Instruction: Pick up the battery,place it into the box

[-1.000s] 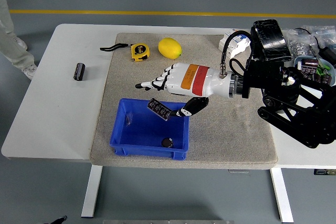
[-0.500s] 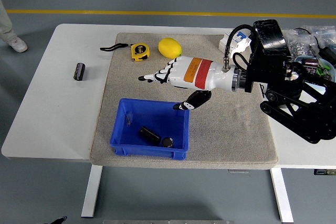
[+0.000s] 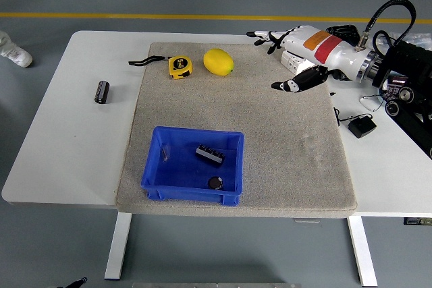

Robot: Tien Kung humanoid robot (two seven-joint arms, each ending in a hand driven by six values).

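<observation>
Battery [image 3: 210, 154] lying inside the blue box [image 3: 162, 179], beside a small round black object [image 3: 214, 182]. Right hand [image 3: 291, 59] hovers beyond the box's far right corner, fingers spread, holding nothing. Farther back sit a lemon [image 3: 218, 61] and tape measure [image 3: 179, 66]. Another battery [image 3: 102, 91] lies on the white tabletop [image 3: 67, 133], left of the box.

A white table [image 3: 61, 139] carries a grey mat [image 3: 297, 160] and a black battery [image 3: 102, 92].

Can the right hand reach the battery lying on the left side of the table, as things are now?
Probably not easily: the right hand is open at the far right, and the battery lies across the whole mat.
</observation>
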